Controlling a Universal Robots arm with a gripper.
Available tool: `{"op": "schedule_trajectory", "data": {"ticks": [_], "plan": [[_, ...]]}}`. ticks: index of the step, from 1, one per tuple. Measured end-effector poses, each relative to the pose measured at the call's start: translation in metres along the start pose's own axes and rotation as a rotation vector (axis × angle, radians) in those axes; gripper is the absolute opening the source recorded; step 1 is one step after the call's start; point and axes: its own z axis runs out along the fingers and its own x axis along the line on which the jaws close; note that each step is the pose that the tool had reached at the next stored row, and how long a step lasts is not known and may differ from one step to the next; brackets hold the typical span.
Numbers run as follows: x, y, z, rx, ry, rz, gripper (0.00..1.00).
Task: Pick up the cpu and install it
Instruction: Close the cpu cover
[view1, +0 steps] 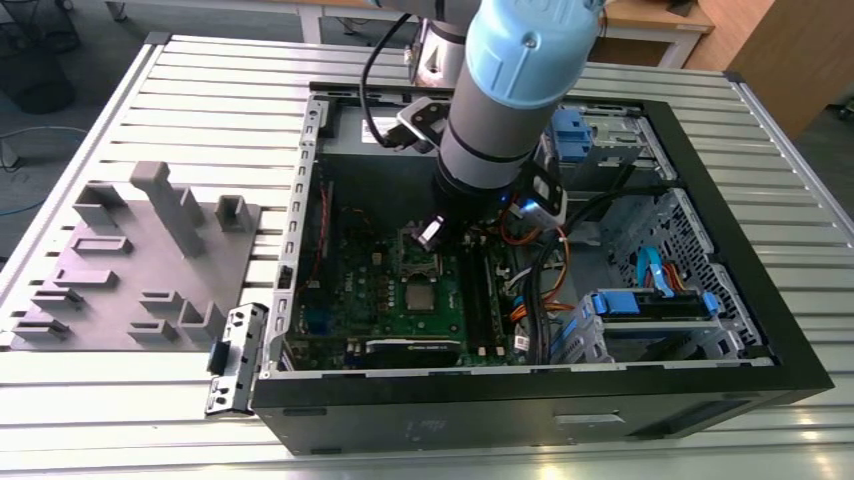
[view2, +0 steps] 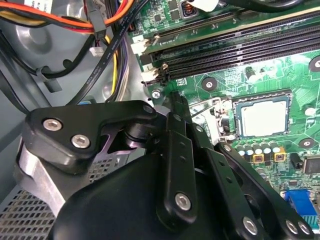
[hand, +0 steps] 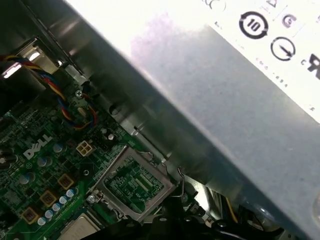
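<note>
I am positioning my gripper (view1: 430, 233) just above the socket (view2: 236, 131), inside the open computer case (view1: 534, 398). It is shut and is carrying nothing. The cpu (view2: 262, 116) is lying flat in the socket with its silvery top facing up, and the hinged frame (hand: 106, 171) is standing open just beside the socket. I am judging the cpu to be light, thin and stiff, with a smooth metal top that is likely slippery and an underside that is likely fragile. I am therefore treating two opposite edges as the place to take hold, keeping it level and pressing lightly. The case is housing the motherboard (view1: 360, 290), which is carrying the socket. It is also housing the memory slots (view2: 240, 42) near the socket, one of which holds a memory module. Loose cables (view2: 107, 50) are running past the socket on the far side of those slots, and a drive bay (view1: 654, 305) with blue clips is sitting well apart from the socket. A grey tray (view1: 120, 300) is resting outside the case, well apart from the socket. Its recesses are empty.
</note>
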Motion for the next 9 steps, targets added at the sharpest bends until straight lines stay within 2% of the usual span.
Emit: {"op": "schedule_trajectory", "data": {"ticks": [9], "plan": [[-0.0002, 0.0009, -0.009, -0.0021, 0.0044, -0.026, 0.11]]}}
